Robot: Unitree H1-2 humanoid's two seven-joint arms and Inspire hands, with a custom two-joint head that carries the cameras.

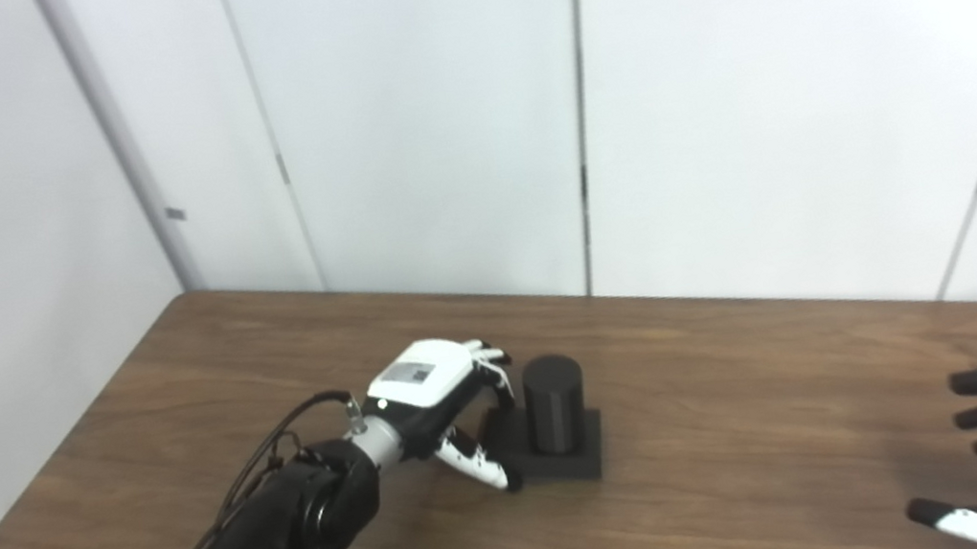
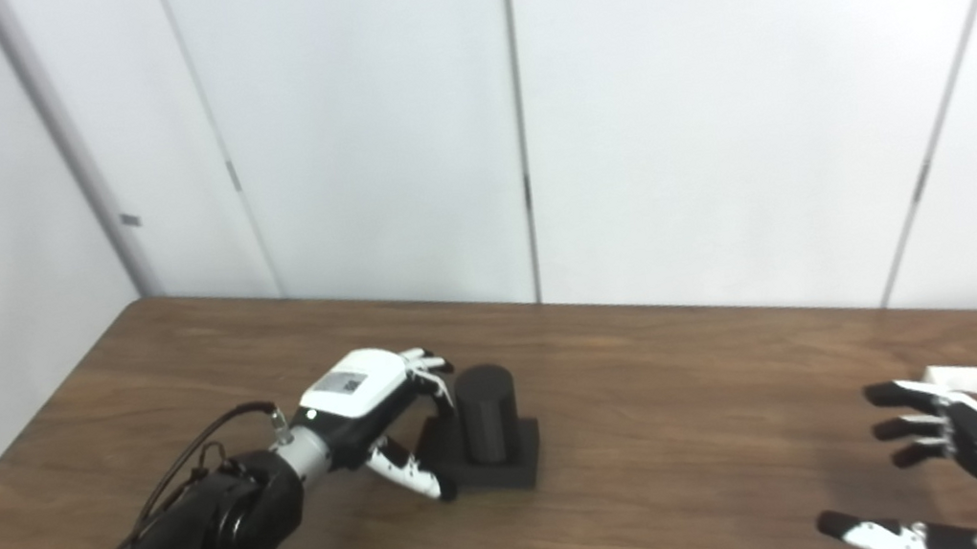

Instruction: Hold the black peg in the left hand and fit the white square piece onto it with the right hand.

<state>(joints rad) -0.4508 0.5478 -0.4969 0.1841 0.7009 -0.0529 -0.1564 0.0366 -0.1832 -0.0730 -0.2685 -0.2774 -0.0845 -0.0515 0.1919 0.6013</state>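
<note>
The black peg, a short upright cylinder on a square black base, stands on the wooden table near the middle. My left hand is right beside its left side. The fingers curl toward the back of the base, the thumb reaches its front left corner, and they are spread apart without closing on it. The white square piece, with a round hole in it, lies at the table's right. My right hand hovers open in front of this piece, fingers spread, partly hiding it.
White wall panels stand behind the table's far edge. The table's left edge runs diagonally past my left arm. Bare wood stretches between the peg and the white piece.
</note>
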